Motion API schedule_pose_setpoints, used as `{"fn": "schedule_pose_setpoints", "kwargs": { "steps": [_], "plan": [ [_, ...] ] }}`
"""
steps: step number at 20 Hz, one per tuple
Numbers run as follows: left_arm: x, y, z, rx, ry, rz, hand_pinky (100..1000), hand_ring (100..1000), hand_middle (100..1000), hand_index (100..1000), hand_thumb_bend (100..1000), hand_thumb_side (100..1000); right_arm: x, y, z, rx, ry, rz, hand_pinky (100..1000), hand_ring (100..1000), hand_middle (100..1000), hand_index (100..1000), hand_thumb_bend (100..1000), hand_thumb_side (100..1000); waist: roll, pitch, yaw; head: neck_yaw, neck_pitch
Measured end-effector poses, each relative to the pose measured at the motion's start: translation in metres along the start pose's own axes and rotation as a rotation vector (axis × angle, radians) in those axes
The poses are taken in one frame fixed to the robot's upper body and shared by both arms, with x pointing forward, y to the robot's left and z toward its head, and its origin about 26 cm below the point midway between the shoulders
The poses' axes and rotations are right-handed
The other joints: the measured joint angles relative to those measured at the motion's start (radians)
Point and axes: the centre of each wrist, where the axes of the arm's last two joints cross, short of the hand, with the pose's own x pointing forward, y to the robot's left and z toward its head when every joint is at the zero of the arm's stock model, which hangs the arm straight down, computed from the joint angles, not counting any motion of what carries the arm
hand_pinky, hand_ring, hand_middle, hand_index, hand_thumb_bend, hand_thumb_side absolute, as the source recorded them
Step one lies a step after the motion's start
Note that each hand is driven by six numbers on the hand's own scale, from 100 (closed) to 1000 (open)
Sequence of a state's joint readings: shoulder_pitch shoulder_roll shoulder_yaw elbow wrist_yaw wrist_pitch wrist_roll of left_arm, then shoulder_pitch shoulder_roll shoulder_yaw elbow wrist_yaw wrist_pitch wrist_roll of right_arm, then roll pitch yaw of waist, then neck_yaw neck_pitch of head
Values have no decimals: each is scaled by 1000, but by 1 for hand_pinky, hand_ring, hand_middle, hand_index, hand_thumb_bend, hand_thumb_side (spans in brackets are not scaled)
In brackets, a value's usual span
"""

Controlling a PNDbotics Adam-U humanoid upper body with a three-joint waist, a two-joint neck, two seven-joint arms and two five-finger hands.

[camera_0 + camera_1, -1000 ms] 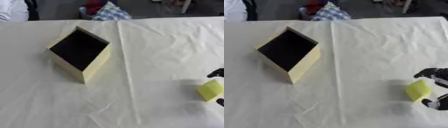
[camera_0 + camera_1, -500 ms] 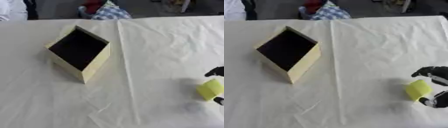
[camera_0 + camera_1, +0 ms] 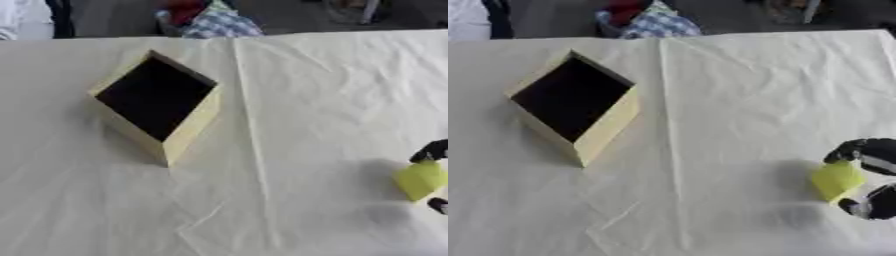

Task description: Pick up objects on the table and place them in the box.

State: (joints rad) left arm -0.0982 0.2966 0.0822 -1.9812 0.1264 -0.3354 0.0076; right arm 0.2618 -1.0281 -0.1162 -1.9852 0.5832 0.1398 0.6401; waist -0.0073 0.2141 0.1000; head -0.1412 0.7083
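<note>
the box (image 3: pixel 570 107) stands open on the cloth (image 3: pixel 728 90), turned cornerwise so that one corner points toward the robot; its walls are pale yellow and its inside is dark, with nothing to be made out in it. well to the right of the box and nearer the robot, at the view's right edge, the right hand (image 3: pixel 870 170) comes in, black with a silver band. its fingers (image 3: pixel 846 149) curl over the far side of a small yellow block (image 3: pixel 836 181), and another dark tip sits at the block's near side, so the hand is open round the block. the block is tilted, one corner down, and a soft shadow lies on the cloth just toward the box from it; it rests on the cloth. the cloth is creased, with one long fold running just right of the box from the far edge toward the robot. beyond the box, past the far edge of the cloth, lies a checked bundle (image 3: pixel 651 22) of red and blue.
</note>
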Motion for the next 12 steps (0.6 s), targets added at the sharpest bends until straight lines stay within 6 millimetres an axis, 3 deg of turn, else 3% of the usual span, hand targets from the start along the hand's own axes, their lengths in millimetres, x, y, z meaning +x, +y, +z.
{"fn": "schedule_pose_setpoints", "kwargs": {
  "steps": [6,8,12],
  "plan": [
    [0,0,0,-6,1,1,757,810,836,725,100,752,2,-4,-1,-43,-1,14,783,790,726,804,302,150,0,2,1,-2,0],
    [0,-1,0,-7,2,2,757,810,836,724,100,751,2,-5,-1,-76,-1,27,756,754,672,754,296,103,1,2,1,-3,-1],
    [0,-2,0,-5,2,8,757,810,836,724,100,747,2,-6,-1,-168,23,66,672,667,566,640,278,100,1,3,1,-3,-3]
  ]
}}
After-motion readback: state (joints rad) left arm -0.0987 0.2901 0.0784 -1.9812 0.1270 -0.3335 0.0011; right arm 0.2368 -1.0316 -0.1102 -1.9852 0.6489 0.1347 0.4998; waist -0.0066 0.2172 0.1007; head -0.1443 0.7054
